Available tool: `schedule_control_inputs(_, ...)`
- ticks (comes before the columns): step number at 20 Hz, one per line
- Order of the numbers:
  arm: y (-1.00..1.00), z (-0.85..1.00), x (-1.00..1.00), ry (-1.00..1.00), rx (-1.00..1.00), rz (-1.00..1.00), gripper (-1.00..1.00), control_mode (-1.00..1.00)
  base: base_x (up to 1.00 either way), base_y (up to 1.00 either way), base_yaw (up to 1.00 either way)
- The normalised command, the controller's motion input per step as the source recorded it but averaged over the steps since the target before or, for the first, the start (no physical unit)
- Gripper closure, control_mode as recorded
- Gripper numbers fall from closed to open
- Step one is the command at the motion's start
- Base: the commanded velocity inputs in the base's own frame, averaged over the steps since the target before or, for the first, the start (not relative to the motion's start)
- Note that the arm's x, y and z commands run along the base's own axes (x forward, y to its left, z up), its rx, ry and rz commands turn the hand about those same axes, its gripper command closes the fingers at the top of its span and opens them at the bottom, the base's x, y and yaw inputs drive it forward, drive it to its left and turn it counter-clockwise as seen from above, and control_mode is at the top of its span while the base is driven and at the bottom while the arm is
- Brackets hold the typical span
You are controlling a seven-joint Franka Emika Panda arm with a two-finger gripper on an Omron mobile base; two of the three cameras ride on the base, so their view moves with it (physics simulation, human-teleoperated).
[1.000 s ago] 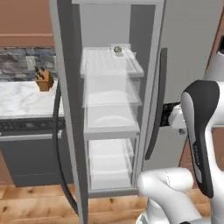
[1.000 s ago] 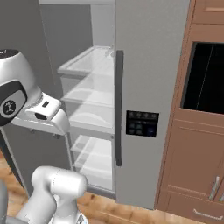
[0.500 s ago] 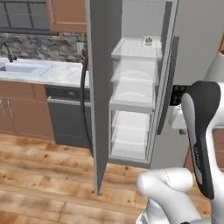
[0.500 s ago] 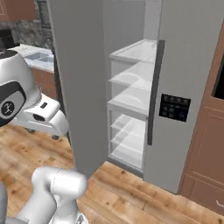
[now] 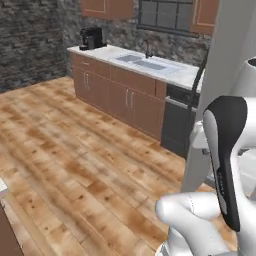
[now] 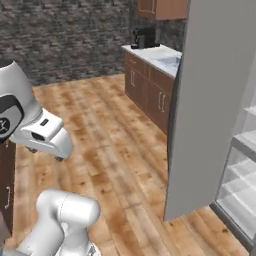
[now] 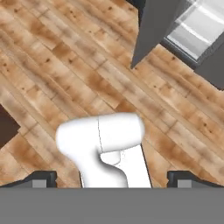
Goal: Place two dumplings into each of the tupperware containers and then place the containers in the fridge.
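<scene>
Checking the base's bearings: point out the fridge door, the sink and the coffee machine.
fridge door (image 6: 210,100), right base view, outer face.
sink (image 5: 141,62), left base view, basin.
coffee machine (image 5: 91,38), left base view, dark body.

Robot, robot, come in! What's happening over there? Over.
Gripper open, nothing in it. Fridge door open, shelves bare where visible. Wood floor ahead, nothing in the way. Over.

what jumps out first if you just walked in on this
The fridge stands with its tall grey door swung open at the right of the right base view, white shelves bare behind it. Beyond a wide wooden floor, a counter with a sink and black coffee machine lines the stone wall.
</scene>
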Motion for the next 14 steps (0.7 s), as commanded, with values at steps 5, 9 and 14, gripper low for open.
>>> schedule_control_inputs(5,0.0,0.0,0.0,0.0,0.0,0.0,-1.0,1.0,0.0,0.47,0.91)
schedule_control_inputs(9,0.0,0.0,0.0,0.0,0.0,0.0,-1.0,1.0,0.0,0.41,0.95)
schedule_control_inputs(14,0.0,0.0,0.0,0.0,0.0,0.0,-1.0,1.0,0.14,0.94,0.62)
